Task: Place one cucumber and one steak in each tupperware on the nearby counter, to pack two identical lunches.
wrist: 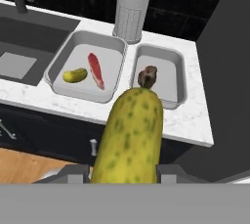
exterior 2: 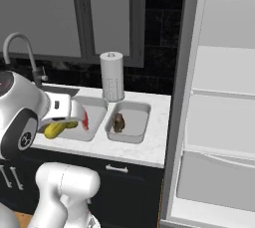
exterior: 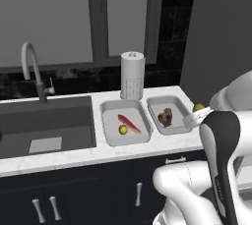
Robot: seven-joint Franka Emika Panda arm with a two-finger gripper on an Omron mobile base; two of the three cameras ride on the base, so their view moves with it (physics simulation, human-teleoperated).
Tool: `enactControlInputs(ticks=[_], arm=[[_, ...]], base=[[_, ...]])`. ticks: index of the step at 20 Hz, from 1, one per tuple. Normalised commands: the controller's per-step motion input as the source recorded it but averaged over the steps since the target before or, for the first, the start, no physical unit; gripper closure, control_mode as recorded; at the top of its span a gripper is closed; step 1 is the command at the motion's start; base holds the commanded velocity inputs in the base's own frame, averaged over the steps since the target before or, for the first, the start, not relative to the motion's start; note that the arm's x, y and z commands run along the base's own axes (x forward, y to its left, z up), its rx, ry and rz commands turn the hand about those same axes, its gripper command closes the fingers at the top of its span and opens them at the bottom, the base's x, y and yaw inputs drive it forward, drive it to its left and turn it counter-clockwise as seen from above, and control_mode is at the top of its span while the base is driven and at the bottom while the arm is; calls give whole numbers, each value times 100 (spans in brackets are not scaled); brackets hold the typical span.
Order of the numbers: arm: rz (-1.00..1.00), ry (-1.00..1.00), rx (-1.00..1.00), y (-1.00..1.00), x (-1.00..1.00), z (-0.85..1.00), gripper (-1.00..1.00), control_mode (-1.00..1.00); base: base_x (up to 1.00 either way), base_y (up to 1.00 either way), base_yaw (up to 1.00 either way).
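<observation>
Jaws clamp cucumber (wrist: 129, 140); paper-towel roll (wrist: 133, 5) behind tupperware (wrist: 178, 78).

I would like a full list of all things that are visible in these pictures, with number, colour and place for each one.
tupperware: 2, light grey, side by side on the counter, left one, right one
cucumber: 2, yellow-green; one in the left tray, one held in the gripper
steak: 2; red-pink slab in the left tray, dark brown chunk in the right tray
counter: 1, white marble look, over dark navy cabinets
sink: 1, dark grey, left of the trays
faucet: 1, silver, behind the sink
paper towel roll: 1, white, upright behind the trays
gripper: 1, closed on the cucumber, raised in front of the counter
</observation>
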Motion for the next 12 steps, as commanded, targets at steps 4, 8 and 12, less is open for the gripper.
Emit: enactControlInputs(ticks=[4,8,12], arm=[[-9,-4,0,-35,34,-2,100,-100],[-9,0,2,-48,40,-2,100,-100],[-9,0,0,-39,54,-11,100,-100]], base=[[0,0,0],[0,0,0],[0,0,0]])
